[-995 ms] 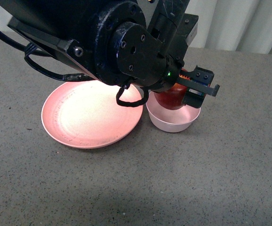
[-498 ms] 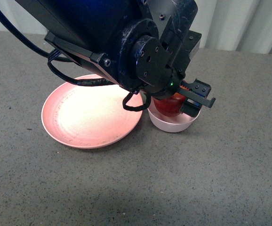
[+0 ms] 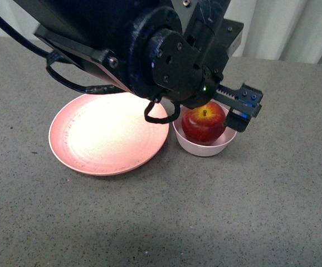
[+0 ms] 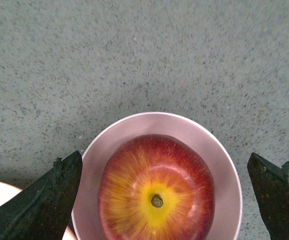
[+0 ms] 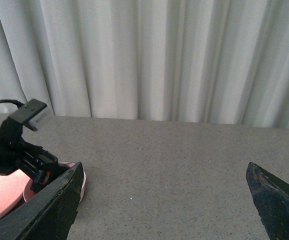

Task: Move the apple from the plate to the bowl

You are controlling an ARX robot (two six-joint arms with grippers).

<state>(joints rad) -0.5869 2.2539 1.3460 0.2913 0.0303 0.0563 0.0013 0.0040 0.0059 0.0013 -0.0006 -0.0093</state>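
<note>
The apple (image 3: pixel 204 123) is seen seated stem-up in the bowl (image 3: pixel 205 149), with the left gripper (image 4: pixel 164 156) spread wide on either side, clear of the fruit. The bowl is set just beside the plate (image 3: pixel 108 136), and open grey speckled tabletop (image 3: pixel 261 211) is left all around. White curtains (image 5: pixel 144 55) are hung behind, and the right gripper (image 5: pixel 164 165) is held wide apart, well off.

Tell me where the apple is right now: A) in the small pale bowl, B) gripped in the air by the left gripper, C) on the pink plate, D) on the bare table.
A: the apple sits stem-up inside the bowl, with the left gripper open and its fingers spread clear of it on both sides.
</note>
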